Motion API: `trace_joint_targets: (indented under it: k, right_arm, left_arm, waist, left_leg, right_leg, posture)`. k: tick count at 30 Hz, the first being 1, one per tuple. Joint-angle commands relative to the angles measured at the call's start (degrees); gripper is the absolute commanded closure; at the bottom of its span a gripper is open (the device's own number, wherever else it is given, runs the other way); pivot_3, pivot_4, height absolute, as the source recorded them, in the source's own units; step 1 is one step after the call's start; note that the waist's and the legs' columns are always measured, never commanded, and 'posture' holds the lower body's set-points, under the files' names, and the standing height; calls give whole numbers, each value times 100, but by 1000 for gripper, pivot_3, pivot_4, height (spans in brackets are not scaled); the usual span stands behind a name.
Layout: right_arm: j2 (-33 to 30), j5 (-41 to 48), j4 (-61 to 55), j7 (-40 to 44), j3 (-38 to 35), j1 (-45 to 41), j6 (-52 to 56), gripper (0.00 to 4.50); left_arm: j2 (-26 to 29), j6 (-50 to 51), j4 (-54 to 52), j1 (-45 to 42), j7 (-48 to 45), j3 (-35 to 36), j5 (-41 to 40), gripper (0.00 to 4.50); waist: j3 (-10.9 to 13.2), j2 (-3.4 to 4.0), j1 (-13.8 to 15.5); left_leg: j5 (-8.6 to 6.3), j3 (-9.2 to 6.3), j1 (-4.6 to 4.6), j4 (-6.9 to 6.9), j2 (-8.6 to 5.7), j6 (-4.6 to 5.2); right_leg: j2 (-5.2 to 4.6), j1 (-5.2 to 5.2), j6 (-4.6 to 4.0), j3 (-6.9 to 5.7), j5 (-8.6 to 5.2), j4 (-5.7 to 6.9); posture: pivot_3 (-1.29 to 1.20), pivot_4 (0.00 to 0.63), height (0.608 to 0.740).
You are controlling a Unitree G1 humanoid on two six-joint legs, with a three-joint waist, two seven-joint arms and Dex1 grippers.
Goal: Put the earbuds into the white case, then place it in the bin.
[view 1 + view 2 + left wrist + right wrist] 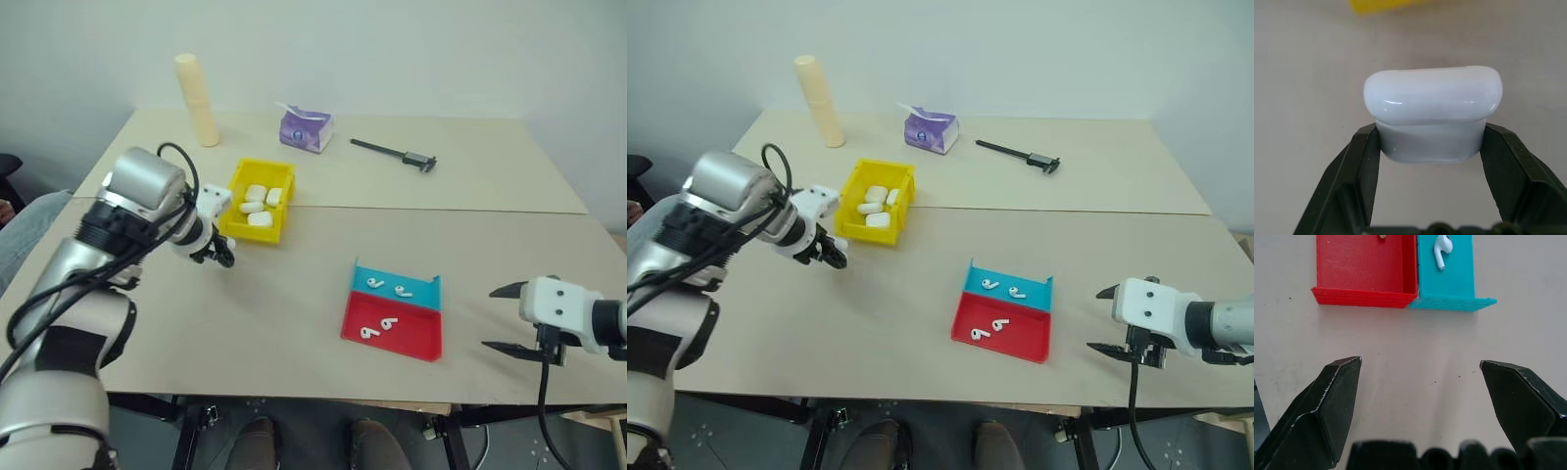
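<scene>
Holding one white case point(1432, 115), lid shut, in my left gripper point(223, 257) beside the bin point(233, 201); right gripper point(509, 318) wide, empty. Earbuds point(383, 305): four, uncased, in the tray point(411, 340). Casing and binning outstanding.

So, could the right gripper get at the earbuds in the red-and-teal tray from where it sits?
Probably yes. The right gripper is open and empty, and only bare table lies between it and the tray. The earbuds lie loose and uncovered in it.
</scene>
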Motion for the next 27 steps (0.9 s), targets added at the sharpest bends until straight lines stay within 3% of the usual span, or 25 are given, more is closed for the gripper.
trace_joint_targets:
  k: [1, 4, 6, 10, 14, 19, 27]
  right_arm:
    - [-234, 221, -254, 138, -266, -297, 75, 0]
    - [-392, 536, -431, 370, -281, -594, 223, 0]
    - [-563, 554, -532, 395, -123, -886, 366, 0]
    - [-860, 716, -482, 704, 349, -1673, 312, 0]
    - [-1082, 561, -638, 910, 1284, -2692, 660, 0]
    - [-963, 509, -1021, 1271, 2230, -3652, 983, 0]
    - [-381, 13, -1362, 1605, 3668, -4832, 1998, 0]
  left_arm:
    - [281, -551, -1864, 715, -455, 1260, -501, 1738]
    - [-244, -2385, -3583, 2422, -236, 2700, -401, 1738]
    - [-896, -4100, -4259, 3470, -198, 3105, -18, 1738]
    - [-1816, -6839, -4449, 4798, -950, 2973, 542, 1738]
    - [-2298, -8695, -4016, 5611, -1723, 2767, 844, 1738]
    - [-2887, -10316, -3475, 6081, -2567, 2496, 738, 1738]
    - [-2902, -11216, -2510, 6106, -3702, 2410, 481, 1738]
  waist:
    - [-3, 5, -18]
    - [-18, 32, -43]
    - [-20, 34, -34]
    - [-16, 26, -3]
    - [-21, 34, 17]
    - [-24, 40, 19]
    - [-28, 47, 6]
  left_leg:
    - [1, -1, -1, 0, 0, -1]
    - [11, 5, 9, 0, 4, -18]
    - [21, 6, 19, 5, 4, -36]
    - [6, 21, 48, 2, 9, -10]
    - [3, 22, 56, -1, 10, -6]
    - [-6, 13, 48, -1, 11, 9]
    - [-6, 12, 50, 2, 16, 10]
  right_leg:
    - [0, -4, 0, 3, 0, 1]
    - [-2, -1, 1, 16, 0, 7]
    - [-4, 15, 0, 16, 1, 10]
    - [-1, 60, -12, -11, 15, -16]
    - [-2, 69, -14, -13, 14, -20]
    - [-4, 54, -11, 3, 13, -22]
    - [0, 51, -9, -2, 14, -19]
  posture:
    - [0, 150, 740]
    - [0, 150, 740]
    - [0, 150, 740]
    - [0, 150, 740]
    - [0, 150, 740]
    - [0, 150, 740]
    - [0, 150, 740]
